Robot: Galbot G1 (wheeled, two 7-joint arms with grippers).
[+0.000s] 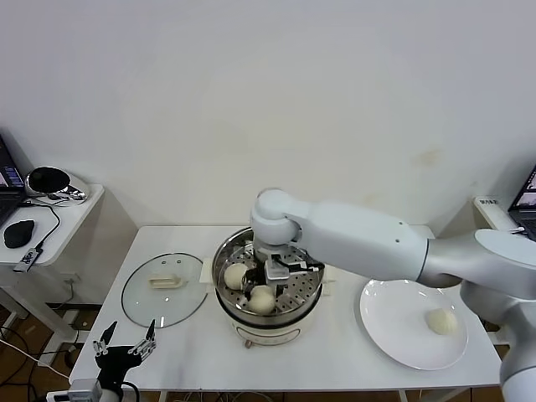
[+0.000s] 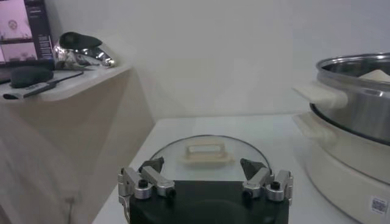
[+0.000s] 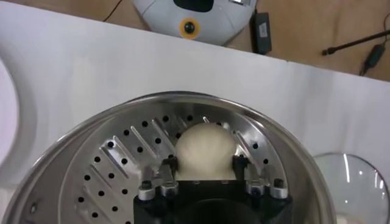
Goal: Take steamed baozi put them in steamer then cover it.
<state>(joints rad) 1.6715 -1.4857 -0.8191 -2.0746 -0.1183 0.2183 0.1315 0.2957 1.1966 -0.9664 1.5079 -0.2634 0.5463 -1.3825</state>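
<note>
The steamer stands mid-table with its perforated tray showing. My right gripper reaches down into it, its fingers opening on both sides of a creamy-white baozi that rests on the tray, also seen in the head view. A second baozi lies in the steamer beside it. Another baozi sits on the white plate. The glass cover lies flat left of the steamer. My left gripper is open and empty at the table's front left, before the cover.
A side table at far left holds a mouse and a shiny helmet-like object. The steamer's wall rises to the right of my left gripper. The table's front edge runs close to the steamer.
</note>
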